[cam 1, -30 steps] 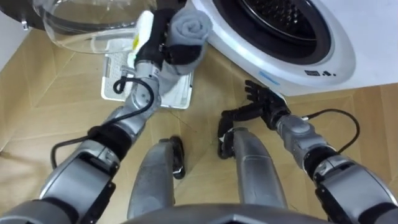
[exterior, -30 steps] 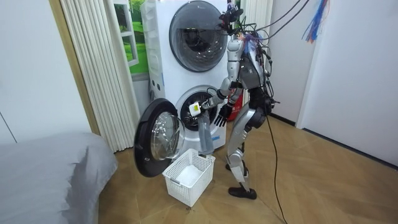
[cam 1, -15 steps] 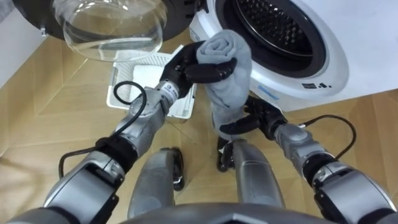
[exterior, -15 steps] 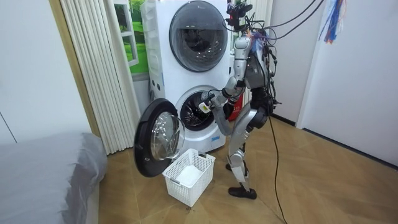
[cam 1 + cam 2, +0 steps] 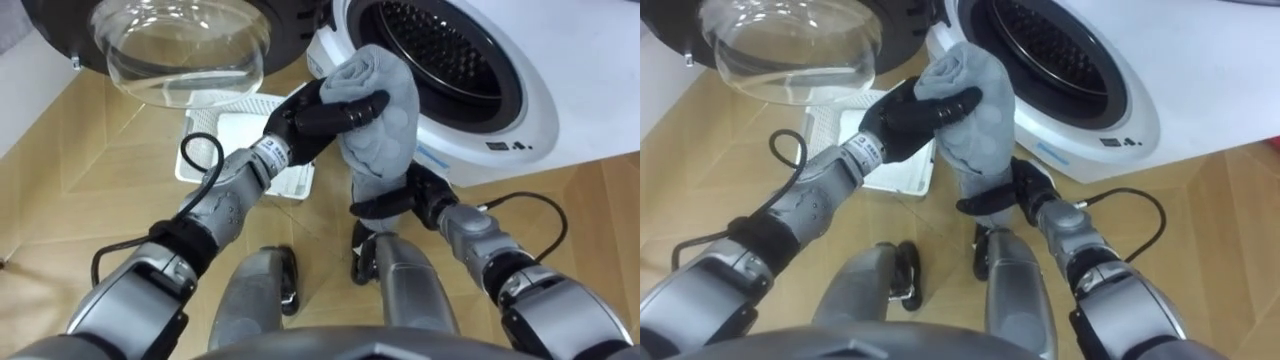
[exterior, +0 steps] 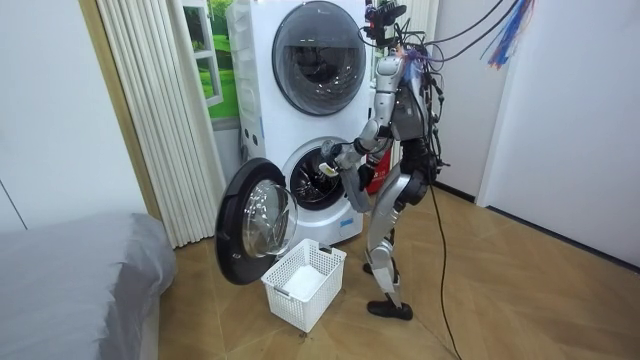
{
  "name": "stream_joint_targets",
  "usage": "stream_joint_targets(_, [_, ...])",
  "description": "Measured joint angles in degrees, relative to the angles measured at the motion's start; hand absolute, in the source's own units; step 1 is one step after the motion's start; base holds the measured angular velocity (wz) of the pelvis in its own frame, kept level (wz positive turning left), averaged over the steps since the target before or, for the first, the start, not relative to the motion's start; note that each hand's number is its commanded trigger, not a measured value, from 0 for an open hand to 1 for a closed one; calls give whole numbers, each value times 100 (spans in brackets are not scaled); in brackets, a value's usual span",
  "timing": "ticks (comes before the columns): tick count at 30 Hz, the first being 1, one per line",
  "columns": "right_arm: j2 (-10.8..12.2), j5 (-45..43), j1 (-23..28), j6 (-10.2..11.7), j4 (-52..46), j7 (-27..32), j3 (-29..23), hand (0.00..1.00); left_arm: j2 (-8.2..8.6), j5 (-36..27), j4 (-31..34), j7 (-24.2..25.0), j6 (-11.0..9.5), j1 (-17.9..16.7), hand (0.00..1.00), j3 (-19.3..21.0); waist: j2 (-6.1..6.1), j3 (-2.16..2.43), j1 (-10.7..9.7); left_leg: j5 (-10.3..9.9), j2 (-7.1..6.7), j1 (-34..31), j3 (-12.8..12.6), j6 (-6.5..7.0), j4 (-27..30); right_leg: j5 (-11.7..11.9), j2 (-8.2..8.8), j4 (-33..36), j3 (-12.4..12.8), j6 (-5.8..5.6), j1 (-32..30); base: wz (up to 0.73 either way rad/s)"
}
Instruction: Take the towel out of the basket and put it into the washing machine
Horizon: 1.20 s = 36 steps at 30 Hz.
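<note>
Towel [image 5: 385,130] gripped in left hand [image 5: 312,117] before washing machine [image 5: 525,105] opening; right hand [image 5: 402,200] below, grip impossible to tell. Next: make sure right hand holds towel's lower part, let go with left.

Carried the grey towel [image 5: 385,125] in the left hand [image 5: 315,118] from over the white basket [image 5: 235,140] up to the mouth of the washing machine [image 5: 520,100]. Still rolled up, hanging. Raised the right hand [image 5: 405,200] to its lower end.
</note>
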<state>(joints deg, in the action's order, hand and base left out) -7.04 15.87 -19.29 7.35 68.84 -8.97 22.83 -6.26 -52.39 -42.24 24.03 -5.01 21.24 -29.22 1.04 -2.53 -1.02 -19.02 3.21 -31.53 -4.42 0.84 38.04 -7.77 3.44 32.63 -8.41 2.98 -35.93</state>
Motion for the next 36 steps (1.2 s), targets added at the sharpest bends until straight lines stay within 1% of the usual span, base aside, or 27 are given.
stream_joint_targets(1, [-1,-46,3,-4,0,0,0,100,0,0,49,2,11,-26,100,0,0,0,3,4,-3,6,-6,2,-12,1,-2,-3,-1,-2,-1,0])
stream_joint_targets(3, [15,-120,9,-79,0,-12,12,100,7,0,179,38,37,-121,100,-9,1,0,7,16,0,14,-12,-2,-55,11,-10,-44,1,-2,0,0])
stream_joint_targets(6, [1,-120,12,-181,-1,-56,58,100,36,-67,178,40,86,-164,100,-17,1,0,15,32,-2,29,-16,-12,-124,12,-14,-75,1,0,-2,0])
stream_joint_targets(9, [1,-120,12,-209,-1,-58,59,100,36,-126,178,40,93,-167,100,-12,0,0,24,36,0,24,-16,-15,-150,9,-16,-86,2,3,-18,0])
stream_joint_targets(10, [-2,-126,12,-210,-4,-57,55,100,36,-148,178,40,94,-167,56,-9,0,0,24,35,0,22,-16,-15,-156,8,-16,-89,8,4,-22,0])
stream_joint_targets(11, [-4,-131,12,-210,-6,-57,53,100,35,-163,178,40,94,-167,15,-5,0,0,24,35,-1,19,-16,-15,-160,8,-16,-91,10,3,-24,0])
stream_joint_targets(12, [-9,-166,12,-210,-14,-54,52,100,32,-170,178,40,97,-167,0,0,0,-1,24,35,-1,17,-19,-15,-166,8,-15,-92,8,3,-27,0])
stream_joint_targets(16, [-9,-267,13,-214,-20,-44,51,100,30,-173,176,40,100,-168,0,31,0,-1,28,35,2,17,-21,-15,-182,8,-16,-97,-9,3,-27,0])
stream_joint_targets(19, [-16,-270,16,-244,-21,-27,4,100,31,-187,177,51,99,-180,0,118,2,-2,91,39,5,10,-26,-20,-201,8,-22,-96,-13,3,-37,0])
stream_joint_targets(21, [-34,-265,19,-248,-18,35,4,100,42,-186,177,52,83,-226,0,176,2,-2,157,44,5,14,-24,-23,-228,5,-14,-98,-36,8,-37,0])
stream_joint_targets(22, [-39,-259,17,-249,-18,38,3,100,24,-176,176,51,81,-245,0,202,3,-3,176,44,6,13,-24,-24,-232,4,-15,-98,-37,10,-39,0])
stream_joint_targets(23, [-50,-243,20,-258,-17,49,3,100,0,-120,176,50,74,-283,0,232,7,-5,239,44,8,14,-24,-24,-238,3,-20,-104,-36,11,-40,0])
stream_joint_targets(25, [-68,-232,31,-342,-15,89,3,100,-29,-4,155,32,74,-358,0,309,12,-8,323,45,8,15,-19,-25,-250,2,-18,-106,-49,11,-35,0])
stream_joint_targets(27, [-104,-230,89,-386,-14,140,3,100,7,339,70,-117,39,-518,0,552,9,-9,443,60,-9,16,-18,-27,-288,-2,0,-109,-53,9,-46,3])
stream_joint_targets(28, [-125,-230,103,-400,-14,140,3,100,-2,393,46,-172,34,-550,0,591,10,-9,471,66,-18,10,-16,-26,-301,-7,8,-105,-48,9,-56,9])
stream_joint_targets(29, [-173,-202,107,-452,-14,146,-1,100,-20,579,9,-326,9,-637,0,677,10,-8,505,118,-76,-6,6,-18,-372,-16,61,-105,-70,6,-87,18])
stream_joint_targets(31, [-232,-5,109,-545,0,171,-13,100,-18,837,-252,-540,-7,-651,0,808,15,-11,590,186,-125,-15,31,-3,-462,-18,90,-119,-121,2,-104,20])
stream_joint_targets(32, [-257,142,111,-625,20,184,-12,100,-26,993,-436,-669,-10,-695,0,862,17,-10,641,192,-131,-14,68,-11,-471,-19,114,-134,-144,4,-88,15])
stream_joint_targets(33, [-278,256,117,-660,37,183,-12,100,-55,1222,-595,-787,-12,-743,0,885,25,-13,690,213,-153,-15,132,-22,-501,-19,133,-168,-192,4,-64,16])
stream_joint_targets(34, [-284,306,119,-688,37,178,-17,100,-84,1344,-672,-838,0,-781,0,880,24,-13,715,232,-169,-13,152,-22,-533,-19,149,-172,-212,4,-61,21])
stream_joint_targets(35, [-293,471,117,-753,38,138,-133,100,-120,1521,-758,-936,70,-912,0,869,23,-14,715,267,-198,-17,168,-12,-589,-27,167,-176,-248,-2,-73,19])
stream_joint_targets(36, [-303,648,115,-772,53,110,-316,100,-122,1571,-821,-1010,107,-1064,0,873,22,-14,737,293,-223,-29,167,0,-637,-33,202,-175,-262,-7,-101,20])
